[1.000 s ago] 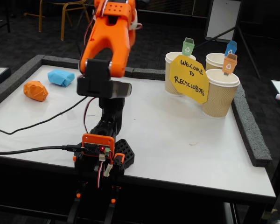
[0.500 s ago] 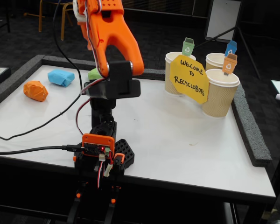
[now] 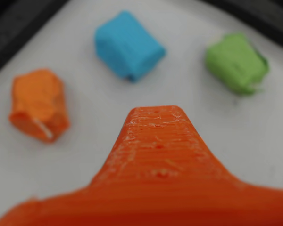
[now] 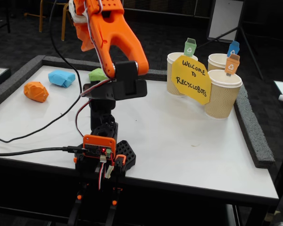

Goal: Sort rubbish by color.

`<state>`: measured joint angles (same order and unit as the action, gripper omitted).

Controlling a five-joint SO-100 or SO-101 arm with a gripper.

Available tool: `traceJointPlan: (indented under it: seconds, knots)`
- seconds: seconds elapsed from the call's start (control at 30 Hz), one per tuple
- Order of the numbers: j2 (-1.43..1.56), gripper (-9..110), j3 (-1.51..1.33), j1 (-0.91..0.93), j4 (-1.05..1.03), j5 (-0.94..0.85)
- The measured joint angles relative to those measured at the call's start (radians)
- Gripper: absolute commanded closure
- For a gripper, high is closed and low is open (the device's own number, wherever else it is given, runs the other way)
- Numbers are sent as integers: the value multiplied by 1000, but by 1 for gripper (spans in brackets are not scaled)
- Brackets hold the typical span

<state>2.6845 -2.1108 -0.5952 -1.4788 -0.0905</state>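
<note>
Three lumps of rubbish lie at the far left of the white table. In the wrist view the orange lump (image 3: pixel 37 103) is at the left, the light blue lump (image 3: pixel 128 44) at top centre and the green lump (image 3: pixel 236 61) at the top right. The fixed view shows the orange lump (image 4: pixel 36 91), the blue lump (image 4: pixel 62 77) and the green lump (image 4: pixel 97 74), the green one partly behind the arm. My gripper (image 3: pixel 155 113) hovers above the table short of all three and touches none. Only one orange finger shows. Whether the jaws are open I cannot tell.
Three tan ribbed cups stand at the back right, tagged green (image 4: pixel 179 75), blue (image 4: pixel 218 61) and orange (image 4: pixel 222 96), behind a yellow sign (image 4: pixel 192 79). A grey foam border (image 4: pixel 252 132) rims the table. Black cables (image 4: pixel 33 126) cross the left side.
The raised arm has swung and its elbow has shifted to the right. The green lump, hidden behind the arm a second ago, now shows.
</note>
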Motion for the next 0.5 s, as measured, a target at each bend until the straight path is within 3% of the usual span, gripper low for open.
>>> traceJointPlan:
  seconds: [0.5]
  knots:
    - [-89,93,0,55,34,0]
